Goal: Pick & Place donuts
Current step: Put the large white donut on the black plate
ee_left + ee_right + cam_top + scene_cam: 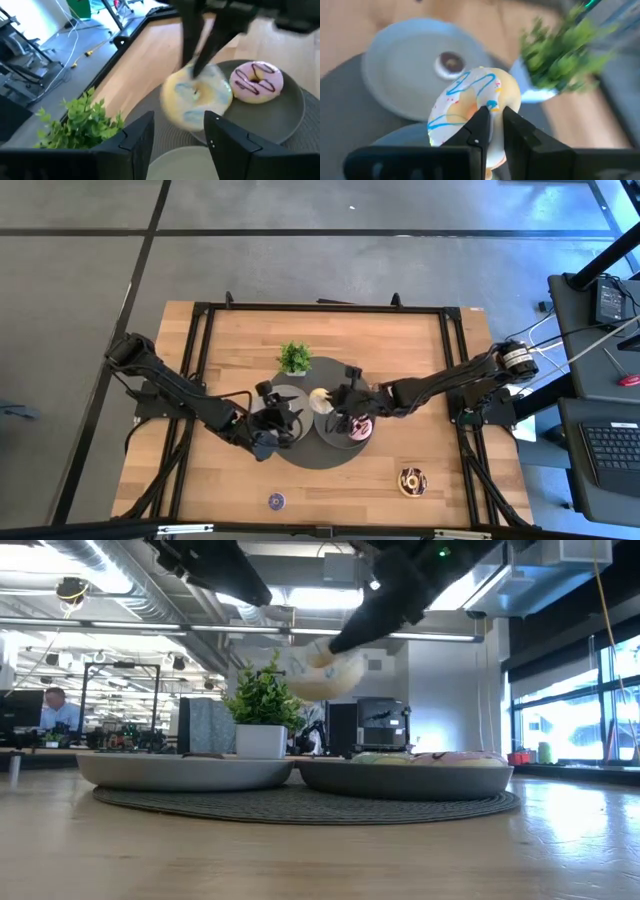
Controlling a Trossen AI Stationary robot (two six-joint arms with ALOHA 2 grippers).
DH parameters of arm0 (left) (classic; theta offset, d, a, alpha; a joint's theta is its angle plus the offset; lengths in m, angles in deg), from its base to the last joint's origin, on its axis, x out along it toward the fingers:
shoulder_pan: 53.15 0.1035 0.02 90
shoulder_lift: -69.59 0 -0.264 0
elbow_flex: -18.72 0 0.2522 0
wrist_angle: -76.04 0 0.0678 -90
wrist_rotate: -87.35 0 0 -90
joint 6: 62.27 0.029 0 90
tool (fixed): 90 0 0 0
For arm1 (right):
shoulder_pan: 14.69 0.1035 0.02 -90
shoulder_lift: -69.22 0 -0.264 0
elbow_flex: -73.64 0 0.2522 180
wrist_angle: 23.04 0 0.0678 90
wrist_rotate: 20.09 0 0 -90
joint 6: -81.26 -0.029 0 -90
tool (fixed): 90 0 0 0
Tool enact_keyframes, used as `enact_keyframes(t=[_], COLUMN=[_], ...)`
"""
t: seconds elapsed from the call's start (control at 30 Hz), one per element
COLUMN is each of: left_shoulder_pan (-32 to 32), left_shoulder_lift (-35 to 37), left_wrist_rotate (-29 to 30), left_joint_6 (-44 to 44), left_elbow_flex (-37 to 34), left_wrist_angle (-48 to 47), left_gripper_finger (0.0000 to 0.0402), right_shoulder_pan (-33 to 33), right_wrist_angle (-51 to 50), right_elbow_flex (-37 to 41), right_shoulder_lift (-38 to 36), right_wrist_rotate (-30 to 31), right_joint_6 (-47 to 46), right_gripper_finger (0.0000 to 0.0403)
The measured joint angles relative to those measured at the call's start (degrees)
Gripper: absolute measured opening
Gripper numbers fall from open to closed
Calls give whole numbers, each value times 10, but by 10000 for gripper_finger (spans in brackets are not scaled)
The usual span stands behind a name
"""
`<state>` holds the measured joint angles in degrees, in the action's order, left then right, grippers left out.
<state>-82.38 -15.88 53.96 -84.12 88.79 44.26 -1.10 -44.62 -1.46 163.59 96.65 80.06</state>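
My right gripper (333, 402) is shut on the cream donut (470, 100), which has blue icing lines, and holds it in the air above the gap between the two grey plates (322, 670). The pink donut (358, 428) lies on the right plate (292, 107). A tiny brown donut (450, 61) lies on the left plate (395, 70). The chocolate donut (412, 480) and the tiny purple one (276, 501) lie on the bare table near its near edge. My left gripper (177, 145) is open over the left plate, just short of the cream donut. My right gripper pinches the cream donut's ring (492, 102) between its two fingers, one finger (481, 122) toward the hole and the other (512, 125) on the outer edge. The fingers come from above, slanting down. The donut is lifted clear of plates and table and hangs tilted below the fingertips.
A small potted plant (294, 358) stands just behind the plates, close to the held donut. Both plates rest on a round dark mat (300, 805). Black frame rails (200, 320) border the tabletop. A person sits far off in the room (55, 710).
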Motion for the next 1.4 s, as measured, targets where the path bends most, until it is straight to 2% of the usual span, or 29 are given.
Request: enact_keyframes(t=[0.17,0.3,0.57,1.07,1.4], left_shoulder_pan=[0,5,8,13,13], left_shoulder_lift=[3,3,3,3,3], left_wrist_rotate=[-12,-39,-57,-58,-58], left_joint_6=[-29,-31,-31,-44,-44], left_elbow_flex=[0,0,0,0,0], left_wrist_angle=[-29,-30,-30,-30,-30], left_gripper_finger=[168,165,166,166,162], right_shoulder_pan=[0,0,0,0,0], right_wrist_angle=[-68,-72,35,207,236], right_elbow_flex=[0,13,90,181,187], right_shoulder_lift=[-11,-11,-10,-10,8], right_wrist_rotate=[-85,-160,-164,-173,-174], right_joint_6=[-63,-89,-108,-153,-151], right_gripper_finger=[49,49,49,49,49])
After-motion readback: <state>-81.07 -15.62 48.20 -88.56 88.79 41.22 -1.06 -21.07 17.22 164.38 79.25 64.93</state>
